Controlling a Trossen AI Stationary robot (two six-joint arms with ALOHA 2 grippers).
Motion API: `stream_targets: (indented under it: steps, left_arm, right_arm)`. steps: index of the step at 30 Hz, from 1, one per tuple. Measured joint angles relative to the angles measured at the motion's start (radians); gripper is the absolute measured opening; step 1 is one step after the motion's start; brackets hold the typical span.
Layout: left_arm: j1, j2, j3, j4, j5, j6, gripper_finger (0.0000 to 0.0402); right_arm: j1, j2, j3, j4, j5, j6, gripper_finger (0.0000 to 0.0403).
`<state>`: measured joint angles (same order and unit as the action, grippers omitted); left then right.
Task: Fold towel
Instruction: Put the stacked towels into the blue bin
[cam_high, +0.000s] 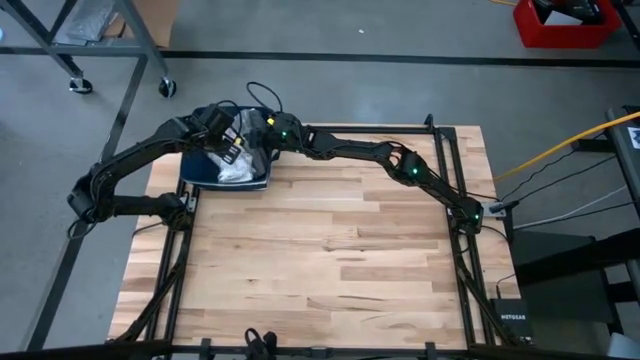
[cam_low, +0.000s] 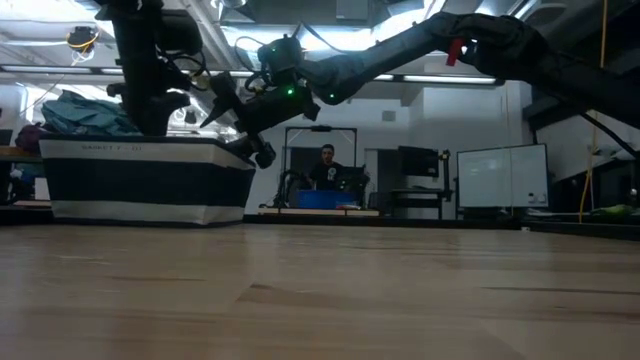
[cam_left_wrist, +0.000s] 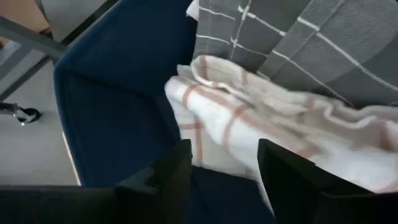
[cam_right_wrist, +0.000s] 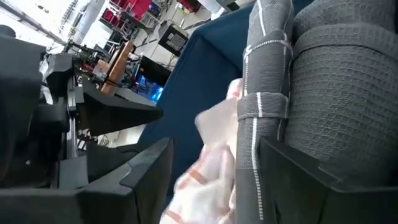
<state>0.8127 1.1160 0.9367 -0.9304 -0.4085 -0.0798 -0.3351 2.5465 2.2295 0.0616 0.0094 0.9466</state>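
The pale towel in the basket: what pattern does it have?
Cream towel with reddish-brown check lines; clearest in the left wrist view.

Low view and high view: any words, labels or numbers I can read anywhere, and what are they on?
"NETGEAR", faint: small black box beside the table's near right corner, high view.
Pale lettering on the white band of the navy fabric basket, low view: too blurred to read.
Red tag on the right arm, low view: no legible text.
Wrist views: none.

A light wooden plank worktop (cam_high: 330, 250) fills the frame's middle. A dark blue fabric basket (cam_high: 203, 170) with a white band sits on its upper left corner.
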Motion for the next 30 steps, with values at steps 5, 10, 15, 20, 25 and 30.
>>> stream_targets:
  steps: [5,10,15,20,25,30]
  left_arm:
    - [0.021,0.000,0.000,0.000,-0.002,-0.008,0.0175]
    - [0.040,-0.001,0.000,-0.001,-0.001,-0.010,0.0164]
    - [0.042,-0.001,0.000,-0.001,0.013,-0.021,0.0146]
    - [0.041,-0.001,0.001,-0.001,0.016,-0.019,0.0132]
    - [0.041,-0.001,0.001,-0.001,0.016,-0.023,0.0119]
    - [0.041,-0.001,0.001,-0.002,0.017,-0.025,0.0108]
  right_arm:
    - [0.000,0.003,-0.002,0.044,-0.077,0.001,0.0243]
    - [0.000,0.004,-0.003,0.088,-0.085,0.003,0.0243]
    - [0.000,0.004,-0.003,0.128,-0.089,0.003,0.0243]
    - [0.001,0.004,-0.003,0.107,-0.089,0.002,0.0243]
    - [0.000,-0.002,0.001,-0.038,-0.053,0.001,0.0243]
    - [0.001,-0.006,0.004,-0.128,-0.057,-0.007,0.0243]
